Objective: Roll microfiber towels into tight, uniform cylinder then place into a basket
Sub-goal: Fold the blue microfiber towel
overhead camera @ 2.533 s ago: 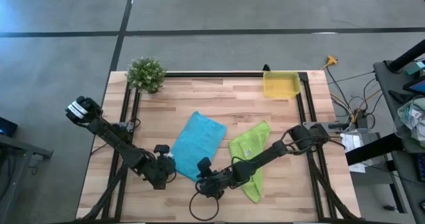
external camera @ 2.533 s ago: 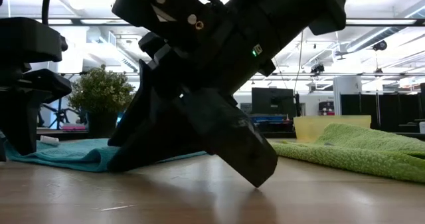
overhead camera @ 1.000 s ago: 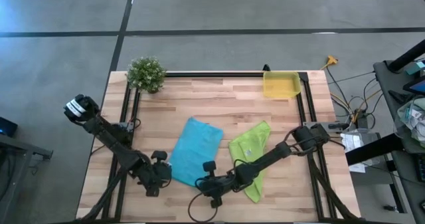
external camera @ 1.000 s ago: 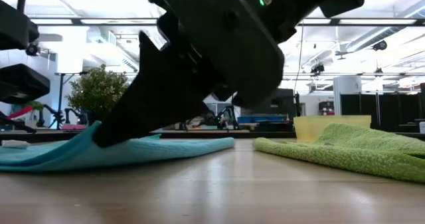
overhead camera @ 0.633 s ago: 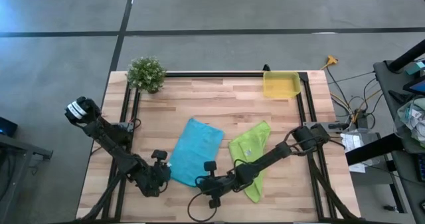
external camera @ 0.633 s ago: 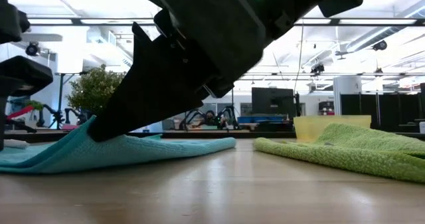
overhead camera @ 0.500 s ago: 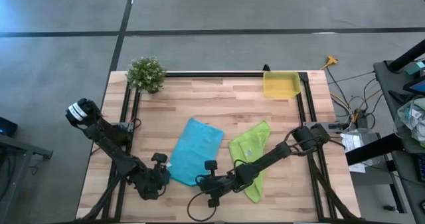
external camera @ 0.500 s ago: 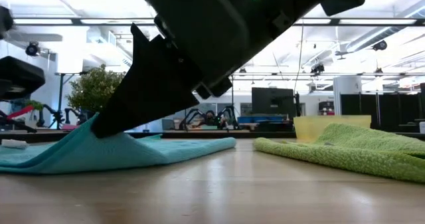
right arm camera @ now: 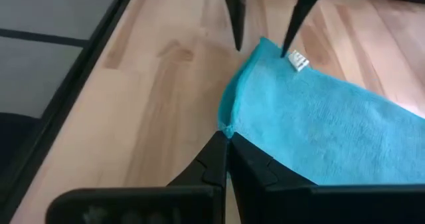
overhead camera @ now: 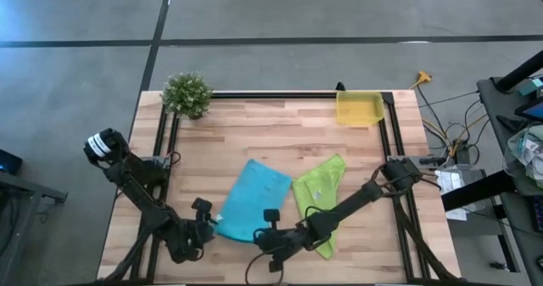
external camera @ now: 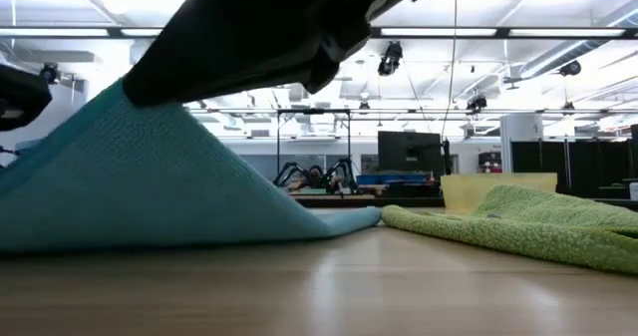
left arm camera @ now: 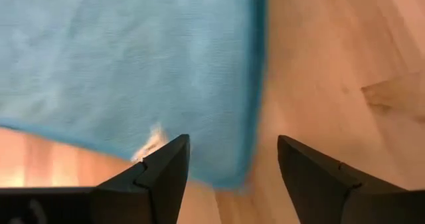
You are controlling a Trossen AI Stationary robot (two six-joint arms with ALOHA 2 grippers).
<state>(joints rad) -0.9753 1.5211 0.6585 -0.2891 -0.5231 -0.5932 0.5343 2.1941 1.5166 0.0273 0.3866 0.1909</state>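
**Operator:** High view first: my right hand (overhead camera: 270, 234) is down at the near edge of the tabletop (overhead camera: 280, 120), pinched tight on a near corner of the turquoise towel (overhead camera: 253, 200). My left hand (overhead camera: 200, 227) sits just beside the towel's other near corner, fingers spread and gripping nothing.

**Spotter:** Does the low camera agree?

**Operator:** It does. That corner is hoisted clear of the wood and the turquoise cloth (external camera: 150, 191) slopes off it like a tent, far end lying flat. Right wrist view shows my two fingers closed on the hem (right arm camera: 226, 127), with the white tag (right arm camera: 298, 62) near the far corner, where the left hand's open fingertips (right arm camera: 236, 21) are waiting.

**Spotter:** So how far along are we?

**Operator:** Barely started, I'd say. No roll anywhere. The turquoise one is one open sheet, just lifted at a corner. The lime-green towel (overhead camera: 321, 194) lies spread and a bit rumpled right next to it, touching or nearly so along one edge, and nobody's got hold of it.

**Spotter:** And the basket?

**Operator:** The yellow basket (overhead camera: 358, 109) sits at the far right corner, well apart from both cloths, nothing in it that I can see. The potted plant (overhead camera: 187, 94) is at the far left corner, out of the way. Both rolls and both placements remain, by my reckoning
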